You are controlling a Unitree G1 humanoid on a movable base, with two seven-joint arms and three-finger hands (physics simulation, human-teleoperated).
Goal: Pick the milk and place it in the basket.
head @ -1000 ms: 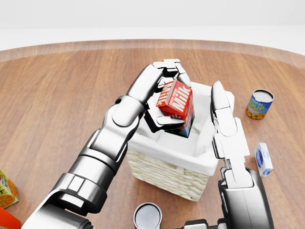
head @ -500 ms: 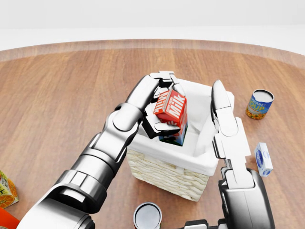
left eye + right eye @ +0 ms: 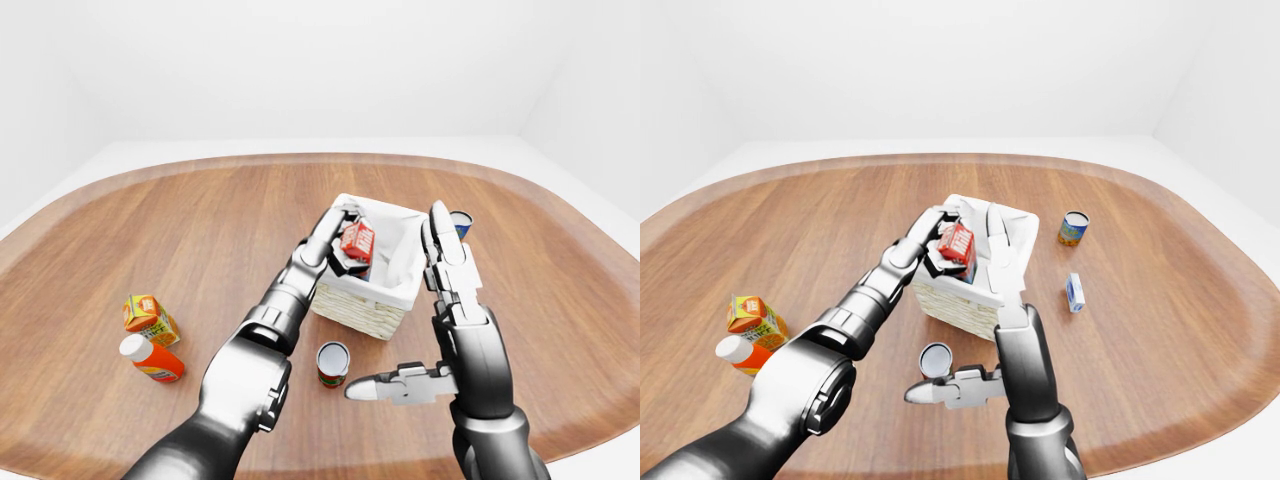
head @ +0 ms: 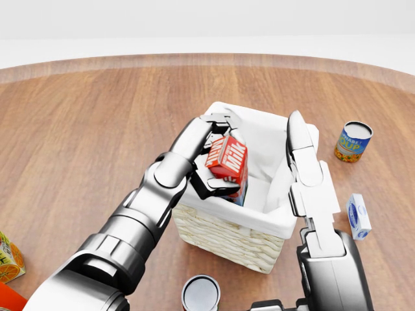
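Note:
The milk (image 4: 228, 159) is a red carton with white lettering, tilted, its lower end down inside the basket. My left hand (image 4: 222, 155) is shut on it, with fingers over the top and the thumb underneath. The basket (image 4: 224, 238) is wicker with a white cloth lining and stands mid-table. My right hand (image 4: 300, 152) is open with its fingers stretched flat along the basket's right rim, holding nothing. Its thumb (image 3: 372, 386) sticks out to the left, near the bottom of the left-eye view.
Right of the basket stand a soup can (image 4: 353, 141) and a small blue-and-white box (image 4: 358, 216). An open can (image 4: 200, 293) stands just below the basket. An orange juice carton (image 3: 148, 318) and an orange bottle (image 3: 150, 358) lie at the left of the rectangular wooden table (image 3: 150, 230).
My left hand has lowered the milk and drawn it slightly left, so it sits deeper in the basket. The right hand has not moved.

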